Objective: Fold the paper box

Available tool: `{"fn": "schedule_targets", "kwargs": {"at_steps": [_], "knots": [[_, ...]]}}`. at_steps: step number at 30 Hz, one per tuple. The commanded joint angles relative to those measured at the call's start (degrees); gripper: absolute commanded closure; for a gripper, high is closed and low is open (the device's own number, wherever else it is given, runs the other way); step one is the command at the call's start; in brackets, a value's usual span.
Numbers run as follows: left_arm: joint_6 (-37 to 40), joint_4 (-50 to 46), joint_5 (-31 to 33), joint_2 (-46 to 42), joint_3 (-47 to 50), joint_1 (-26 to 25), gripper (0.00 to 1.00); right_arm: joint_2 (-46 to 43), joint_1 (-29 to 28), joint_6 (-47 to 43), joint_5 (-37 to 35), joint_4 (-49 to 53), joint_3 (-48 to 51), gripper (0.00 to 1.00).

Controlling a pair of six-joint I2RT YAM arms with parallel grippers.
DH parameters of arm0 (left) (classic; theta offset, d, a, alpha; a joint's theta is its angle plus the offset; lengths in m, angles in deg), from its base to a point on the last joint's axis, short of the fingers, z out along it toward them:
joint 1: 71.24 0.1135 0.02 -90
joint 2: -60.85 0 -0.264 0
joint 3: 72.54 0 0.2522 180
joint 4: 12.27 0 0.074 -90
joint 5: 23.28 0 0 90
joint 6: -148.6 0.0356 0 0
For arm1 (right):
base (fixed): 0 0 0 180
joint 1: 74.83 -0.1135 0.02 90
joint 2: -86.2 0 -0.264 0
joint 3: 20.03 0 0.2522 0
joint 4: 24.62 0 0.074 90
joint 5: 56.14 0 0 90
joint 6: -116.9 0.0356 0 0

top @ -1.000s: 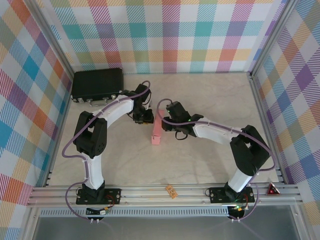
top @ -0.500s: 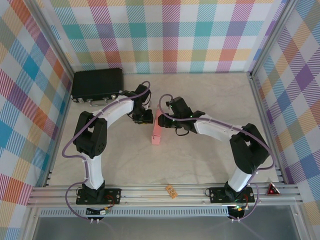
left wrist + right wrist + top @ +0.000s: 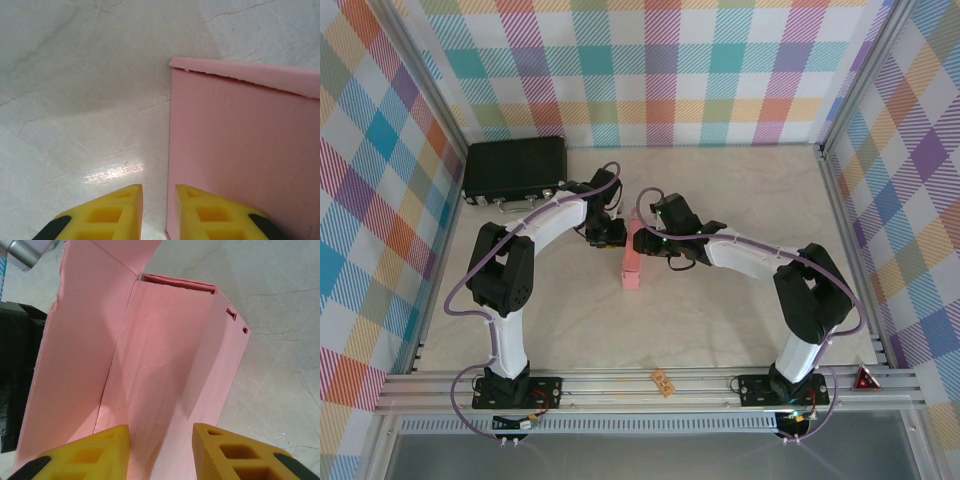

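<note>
Nothing on the left has shifted over the last second, while the right arm point(image 3: 750, 262) has swung its wrist further in toward the paper box point(image 3: 632, 262). Low beside that box, the left gripper point(image 3: 157, 190) has its jaws only a crack apart. One fingertip lies close against the outer face of an upright pink wall, and whether it pinches the card's edge I cannot tell. The box stands mid-table between the two wrists, half formed: long walls raised, a doubled end wall at the far end, one large flap leaning outward. Over its inside hangs the right gripper point(image 3: 160, 429), jaws apart and gripping nothing, straddling the crease where floor meets wall. To fold well here, I judge that the left side should brace the wall so the light card cannot slide. The right should press along the crease rather than mid-panel, where thin card would buckle, and any tab must meet its slot squarely. The table point(image 3: 720, 320) is a pale, marble-patterned top, smooth and probably slippery under card. A black case point(image 3: 515, 167) lies in the far left corner, well apart from the box. Bright plaid walls point(image 3: 660, 70) close three sides, and a metal rail point(image 3: 600, 385) along the near edge carries a small orange piece point(image 3: 663, 381).
</note>
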Motion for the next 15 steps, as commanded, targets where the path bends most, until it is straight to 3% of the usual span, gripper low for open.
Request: {"fn": "schedule_targets", "kwargs": {"at_steps": [1, 15], "knots": [[0.81, 0.38, -1.83, -0.15, -0.87, -0.48, 0.76, 1.71, -0.03, 1.41, -1.93, 3.37, 0.59, 0.62], [0.37, 0.45, 5.41, -5.78, 0.36, -0.48, 0.73, -1.72, -0.11, 1.26, -3.07, 3.83, 0.28, 0.63]]}}
